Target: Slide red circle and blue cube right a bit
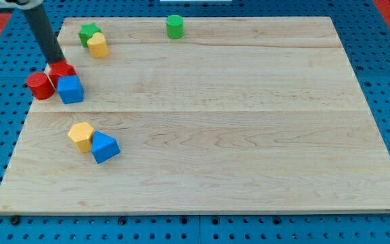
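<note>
Pale wood board (215, 135) is carrying every block, and the two that matter are sitting near its nine o'clock edge: the red circle (40, 86) is resting touching the blue cube (70, 89), which is lying just at its three o'clock side. A second red block (63, 68), its shape partly hidden, is crowding them at the cube's twelve o'clock. My tip (57, 62) is coming down at that second red block's eleven o'clock edge, so it is standing above the pair rather than at the circle's nine o'clock, where a rightward shove would need to start. There are no jaws on this rod, so nothing is being held. The risk, as I judge it, is that pushing from here will be driving the spare red block instead, or skewing the cube down toward six o'clock. The green star (87, 32), yellow block (98, 45), green cylinder (175, 26), yellow hexagon (81, 135) and blue triangle (105, 147) are lying well apart.
</note>
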